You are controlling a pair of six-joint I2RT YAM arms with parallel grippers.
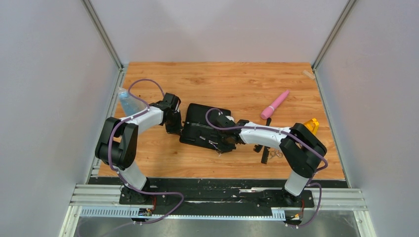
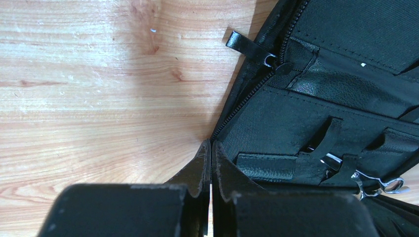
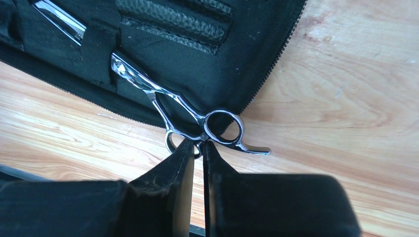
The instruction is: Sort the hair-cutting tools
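Note:
A black zip case (image 1: 205, 126) lies open in the middle of the table. One pair of silver scissors (image 3: 197, 121) is tucked under an elastic strap in the case, with its ring handles sticking out over the case's near edge. My right gripper (image 3: 197, 144) is shut on the scissors where the two rings join. The same scissors show in the left wrist view (image 2: 380, 185). My left gripper (image 2: 211, 145) is shut, its tips against the case's left zipper edge (image 2: 232, 106). A second pair of scissors (image 1: 276, 154) and a black comb (image 1: 267, 148) lie under my right arm. The other comb is hidden.
A pink tapered tool (image 1: 275, 104) lies at the right, beyond my right arm. A translucent blue bottle (image 1: 127, 101) stands at the table's left edge. A yellow object (image 1: 311, 125) sits by my right elbow. Walls close in both sides.

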